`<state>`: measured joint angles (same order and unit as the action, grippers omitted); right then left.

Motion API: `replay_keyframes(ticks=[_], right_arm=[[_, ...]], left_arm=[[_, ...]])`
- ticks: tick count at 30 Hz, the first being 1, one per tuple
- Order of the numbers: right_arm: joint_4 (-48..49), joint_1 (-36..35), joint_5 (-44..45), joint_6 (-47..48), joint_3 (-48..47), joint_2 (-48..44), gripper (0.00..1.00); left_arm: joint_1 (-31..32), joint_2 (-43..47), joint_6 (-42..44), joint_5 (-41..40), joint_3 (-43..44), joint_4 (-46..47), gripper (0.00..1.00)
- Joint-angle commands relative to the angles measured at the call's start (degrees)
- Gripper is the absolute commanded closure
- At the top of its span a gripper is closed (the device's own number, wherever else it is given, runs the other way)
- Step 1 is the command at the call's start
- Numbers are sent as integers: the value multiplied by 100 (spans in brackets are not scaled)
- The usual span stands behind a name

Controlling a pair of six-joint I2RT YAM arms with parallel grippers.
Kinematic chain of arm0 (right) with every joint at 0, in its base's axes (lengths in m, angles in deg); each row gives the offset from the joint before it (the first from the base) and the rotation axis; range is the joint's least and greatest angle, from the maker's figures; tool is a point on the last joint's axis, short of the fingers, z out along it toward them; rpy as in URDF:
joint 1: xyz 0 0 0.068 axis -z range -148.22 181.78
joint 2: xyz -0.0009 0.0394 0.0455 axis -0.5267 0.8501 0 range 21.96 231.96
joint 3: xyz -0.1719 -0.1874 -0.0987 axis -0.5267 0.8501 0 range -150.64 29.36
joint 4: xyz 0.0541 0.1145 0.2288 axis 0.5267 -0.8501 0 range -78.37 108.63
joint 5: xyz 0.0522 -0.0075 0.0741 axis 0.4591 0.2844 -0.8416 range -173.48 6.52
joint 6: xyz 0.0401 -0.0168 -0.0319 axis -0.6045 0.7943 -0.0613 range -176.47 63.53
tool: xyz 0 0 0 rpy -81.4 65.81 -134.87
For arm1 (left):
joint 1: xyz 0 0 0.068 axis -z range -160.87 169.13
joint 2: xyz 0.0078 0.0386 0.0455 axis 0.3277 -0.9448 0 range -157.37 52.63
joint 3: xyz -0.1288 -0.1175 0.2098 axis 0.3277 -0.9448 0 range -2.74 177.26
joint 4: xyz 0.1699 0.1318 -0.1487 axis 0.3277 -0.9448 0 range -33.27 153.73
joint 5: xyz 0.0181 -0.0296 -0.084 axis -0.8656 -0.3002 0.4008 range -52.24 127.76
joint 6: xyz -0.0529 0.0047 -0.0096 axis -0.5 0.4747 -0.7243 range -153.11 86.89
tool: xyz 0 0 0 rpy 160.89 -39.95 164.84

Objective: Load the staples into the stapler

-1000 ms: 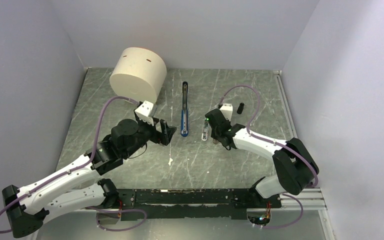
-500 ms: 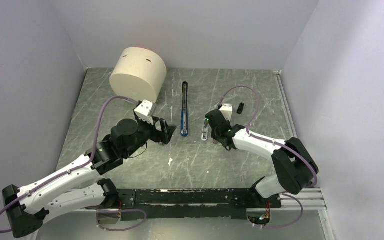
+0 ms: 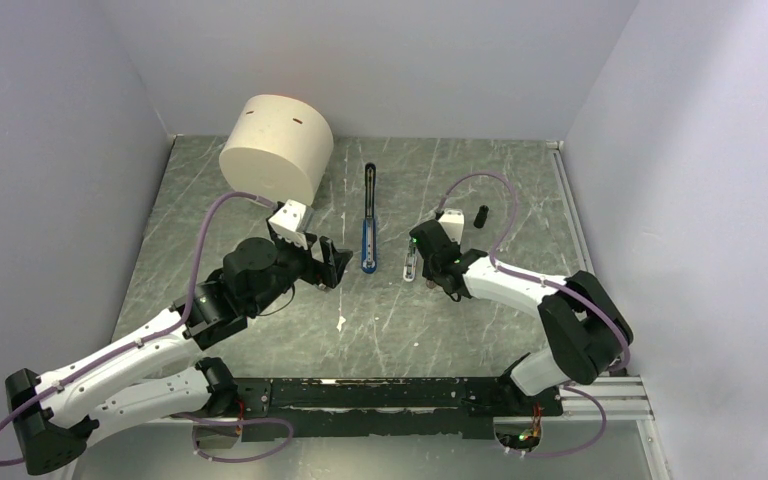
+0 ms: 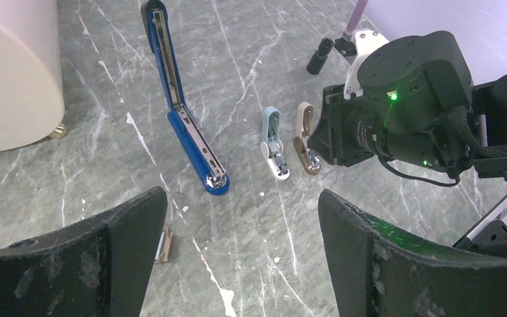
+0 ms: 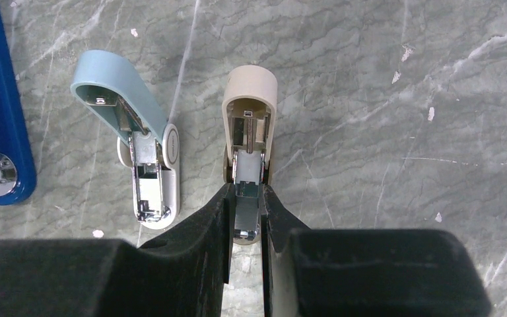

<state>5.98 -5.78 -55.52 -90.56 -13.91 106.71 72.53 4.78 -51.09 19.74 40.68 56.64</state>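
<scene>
The blue stapler (image 3: 368, 225) lies opened out flat on the marble table, its black arm pointing to the back; it also shows as the blue stapler (image 4: 191, 135) in the left wrist view. My left gripper (image 3: 334, 263) hovers open just left of its near end, fingers (image 4: 115, 257) wide apart over bare table. My right gripper (image 3: 424, 268) is to the right of the stapler. It (image 5: 245, 193) is shut on a narrow silver-grey block (image 5: 247, 208) that looks like the staples, held in line with the metal tray of a small beige stapler-like piece (image 5: 249, 99).
A pale-blue capsule piece (image 5: 129, 105) lies open between the beige one and the stapler. A large cream cylinder (image 3: 277, 148) stands at the back left. A small black cylinder (image 3: 481, 215) lies behind the right arm. A tan-and-white scrap (image 4: 164, 243) lies by my left finger.
My left gripper has stayed in place, still open. The right gripper has kept its grip and place.
</scene>
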Motion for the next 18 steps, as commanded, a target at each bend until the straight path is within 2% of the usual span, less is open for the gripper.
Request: replay_keyframes(ticks=[1,18], right_arm=[[157,45,200,33,72,49,79],[254,82,95,57,97,192,79]], left_arm=[[13,0,-9,-122,-62,164,11],[15,-18,-18,-145,-70,149,11]])
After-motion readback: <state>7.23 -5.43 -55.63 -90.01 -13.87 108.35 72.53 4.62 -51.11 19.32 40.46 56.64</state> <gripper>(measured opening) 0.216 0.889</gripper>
